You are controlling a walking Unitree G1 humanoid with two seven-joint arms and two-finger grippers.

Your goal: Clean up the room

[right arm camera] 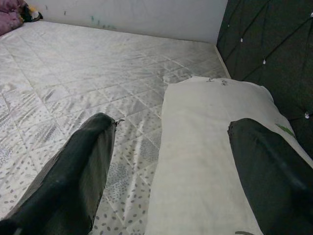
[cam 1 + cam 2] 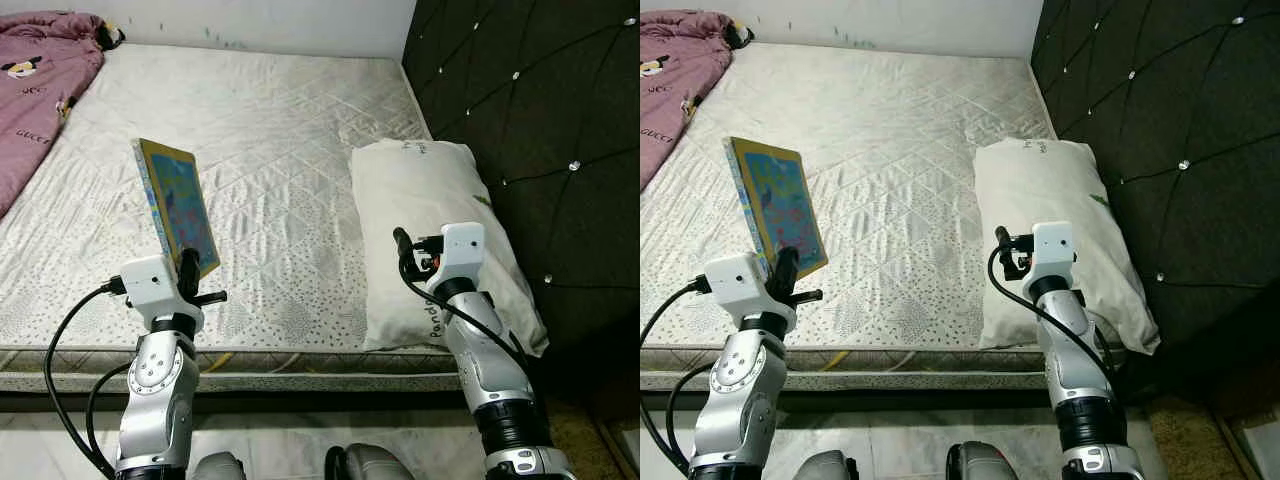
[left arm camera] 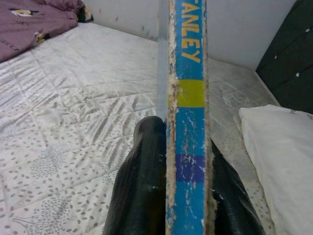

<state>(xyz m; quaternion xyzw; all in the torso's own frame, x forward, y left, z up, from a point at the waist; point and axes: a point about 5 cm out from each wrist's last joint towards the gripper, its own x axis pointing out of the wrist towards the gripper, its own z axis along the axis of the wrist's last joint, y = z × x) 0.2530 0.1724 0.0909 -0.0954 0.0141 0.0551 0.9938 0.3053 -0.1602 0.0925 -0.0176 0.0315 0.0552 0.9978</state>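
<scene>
A thin picture book (image 2: 180,205) with a blue and yellow cover stands upright on edge over the front of the bare mattress (image 2: 280,120). My left gripper (image 2: 191,264) is shut on its lower end. In the left wrist view its worn blue spine (image 3: 188,122) sits between the two black fingers (image 3: 144,181). A white pillow (image 2: 430,200) lies at the right of the mattress, against the headboard. My right gripper (image 1: 173,122) hovers open above the pillow's near left edge, with nothing between its fingers.
A pink blanket (image 2: 35,90) is heaped at the far left of the mattress, with a small dark object (image 2: 110,36) beside it. A black tufted headboard (image 2: 540,120) rises on the right. The bed's front edge (image 2: 300,365) is just before me, with tiled floor (image 2: 290,440) below.
</scene>
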